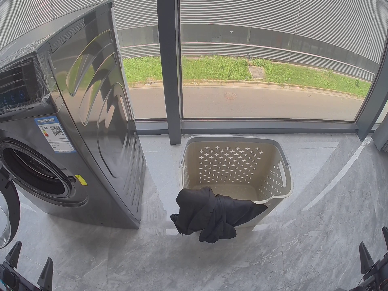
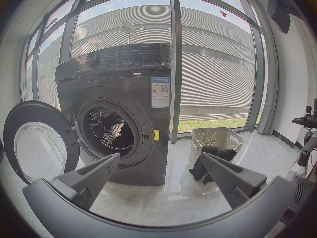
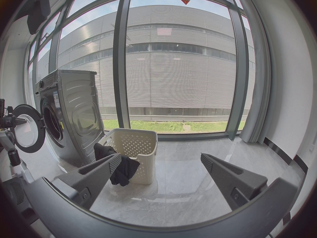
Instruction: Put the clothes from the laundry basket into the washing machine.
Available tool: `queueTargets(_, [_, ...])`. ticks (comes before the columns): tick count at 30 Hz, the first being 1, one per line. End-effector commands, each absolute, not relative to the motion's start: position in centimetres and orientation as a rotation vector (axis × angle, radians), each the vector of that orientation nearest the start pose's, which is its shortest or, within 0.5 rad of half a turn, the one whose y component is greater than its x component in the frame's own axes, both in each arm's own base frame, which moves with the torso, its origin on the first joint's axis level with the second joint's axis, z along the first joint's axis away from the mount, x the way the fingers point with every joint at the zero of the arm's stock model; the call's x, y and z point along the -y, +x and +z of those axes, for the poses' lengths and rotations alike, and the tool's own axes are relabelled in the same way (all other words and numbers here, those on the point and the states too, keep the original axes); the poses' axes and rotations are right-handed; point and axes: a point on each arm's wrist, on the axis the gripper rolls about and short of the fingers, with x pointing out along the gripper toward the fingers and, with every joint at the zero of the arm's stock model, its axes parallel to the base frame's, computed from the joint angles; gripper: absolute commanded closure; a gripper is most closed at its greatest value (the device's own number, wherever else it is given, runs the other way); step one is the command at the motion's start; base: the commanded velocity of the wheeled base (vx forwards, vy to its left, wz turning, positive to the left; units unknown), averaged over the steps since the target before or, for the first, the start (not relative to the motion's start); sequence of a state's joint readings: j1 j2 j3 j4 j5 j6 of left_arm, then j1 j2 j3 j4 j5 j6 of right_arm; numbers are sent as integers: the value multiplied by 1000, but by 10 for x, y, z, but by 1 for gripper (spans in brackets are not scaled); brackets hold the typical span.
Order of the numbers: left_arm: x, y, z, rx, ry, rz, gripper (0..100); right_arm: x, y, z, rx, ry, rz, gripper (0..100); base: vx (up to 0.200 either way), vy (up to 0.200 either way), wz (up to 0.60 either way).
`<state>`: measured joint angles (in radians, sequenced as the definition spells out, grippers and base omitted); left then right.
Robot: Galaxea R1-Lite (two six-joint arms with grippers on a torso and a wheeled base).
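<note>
Clothing, a crumpled black garment (image 1: 214,215), drapes over the near rim of the beige perforated plastic laundry basket (image 1: 230,162), beside the dark grey washing machine (image 1: 97,114). My left tool (image 2: 159,156) and right tool (image 3: 160,156) are spread wide, empty.

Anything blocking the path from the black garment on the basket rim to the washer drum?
Nothing visible: the black garment hangs over the laundry basket's near rim, the washer door is swung open, and bare floor lies between.
</note>
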<state>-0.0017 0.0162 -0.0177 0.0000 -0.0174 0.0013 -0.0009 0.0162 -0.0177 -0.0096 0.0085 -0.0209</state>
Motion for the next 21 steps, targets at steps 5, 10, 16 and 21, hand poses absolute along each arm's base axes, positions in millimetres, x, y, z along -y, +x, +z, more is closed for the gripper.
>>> queueTargets(5, [0, -23, 75, 0, 2, -20, 0, -1, -36, 143, 154, -12, 65, 0, 0, 0, 0])
queueTargets(10, [0, -23, 75, 0, 3, -20, 0, -4, -12, 150, -58, 27, 271, 0, 0, 0, 0])
queueTargets(16, [0, -23, 75, 0, 2, -20, 0, -14, 28, 141, -350, 57, 574, 0, 0, 0, 0])
queueTargets(21, [0, -23, 75, 0, 2, -20, 0, -28, 62, 139, -482, 83, 696, 0, 0, 0, 0])
